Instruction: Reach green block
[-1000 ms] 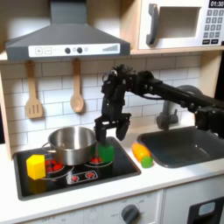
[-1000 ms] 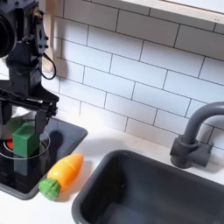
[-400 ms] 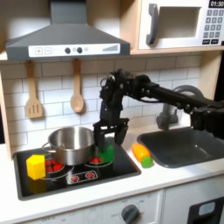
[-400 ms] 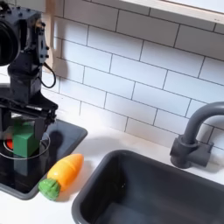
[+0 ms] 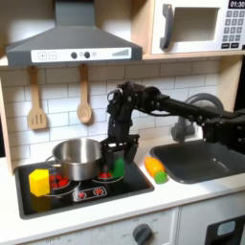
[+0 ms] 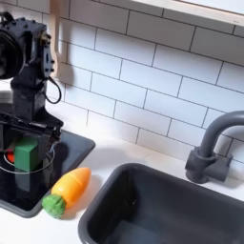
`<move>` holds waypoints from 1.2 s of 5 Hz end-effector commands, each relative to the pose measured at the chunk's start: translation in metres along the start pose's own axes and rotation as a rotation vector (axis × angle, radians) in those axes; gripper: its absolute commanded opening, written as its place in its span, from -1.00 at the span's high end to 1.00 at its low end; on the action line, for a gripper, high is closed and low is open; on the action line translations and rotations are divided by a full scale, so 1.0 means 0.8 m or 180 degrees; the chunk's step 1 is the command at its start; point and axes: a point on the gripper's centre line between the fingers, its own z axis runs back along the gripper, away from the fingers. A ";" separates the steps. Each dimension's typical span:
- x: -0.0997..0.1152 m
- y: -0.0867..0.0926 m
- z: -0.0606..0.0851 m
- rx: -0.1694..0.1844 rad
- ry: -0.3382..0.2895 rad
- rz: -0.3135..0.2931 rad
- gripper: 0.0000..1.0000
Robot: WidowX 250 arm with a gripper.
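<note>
The gripper [image 6: 26, 145] has sunk lower at the second exterior view's left, jaws wide astride the green block [image 6: 26, 155].

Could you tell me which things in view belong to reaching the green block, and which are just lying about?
Part of the job:
- green block on the stove
- gripper, jaws open either side of the block

Just lying about:
- steel pot
- yellow block
- orange-and-green toy piece
- two wooden utensils on the wall
</note>
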 end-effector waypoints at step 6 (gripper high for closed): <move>0.002 -0.002 -0.037 0.0000 0.0181 -0.0013 -1.00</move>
